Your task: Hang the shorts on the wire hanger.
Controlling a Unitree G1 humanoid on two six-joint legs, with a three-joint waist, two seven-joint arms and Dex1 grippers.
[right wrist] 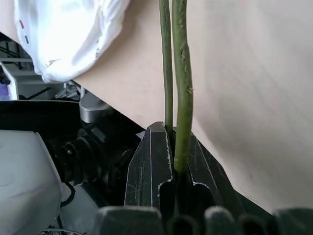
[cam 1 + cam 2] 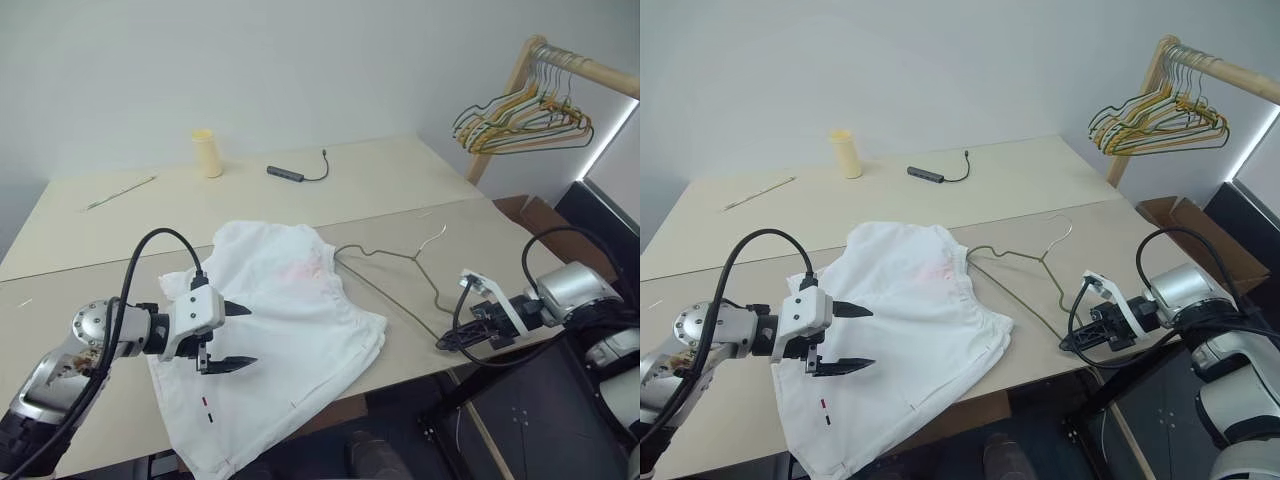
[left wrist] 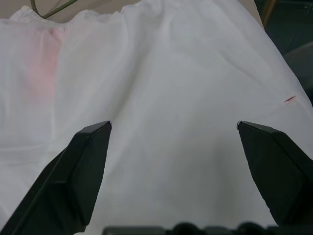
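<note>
Presently, the white cloth shorts (image 2: pixel 275 330) lay spread flat on the pale beige counter (image 2: pixel 380 185), near its front edge, with a faint pink mark by the gathered waistband and two tiny dark dashes close to one hem; one hem corner hung slightly over the counter's front edge. The thin grey-olive wire hanger (image 2: pixel 395 285) lay on the counter just to the right of the shorts, one end touching or slipping under the waistband, its hook pointing toward the back of the counter.

Left tool (image 2: pixel 238 336) hovered over the shorts with both black fingers spread wide, holding nothing; the wrist view showed white cloth between the fingertips (image 3: pixel 93 142).

Right tool (image 1: pixel 172 142) was clamped tight on the wire hanger's corner at the counter's right front edge, two runs of wire passing between its fingers.

Elsewhere: a pale yellow cylindrical cup (image 2: pixel 207 152) and a dark cabled adapter (image 2: pixel 286 173) sat toward the back; a bunch of coloured hangers (image 2: pixel 525 120) hung on a wooden rail (image 2: pixel 590 70).
</note>
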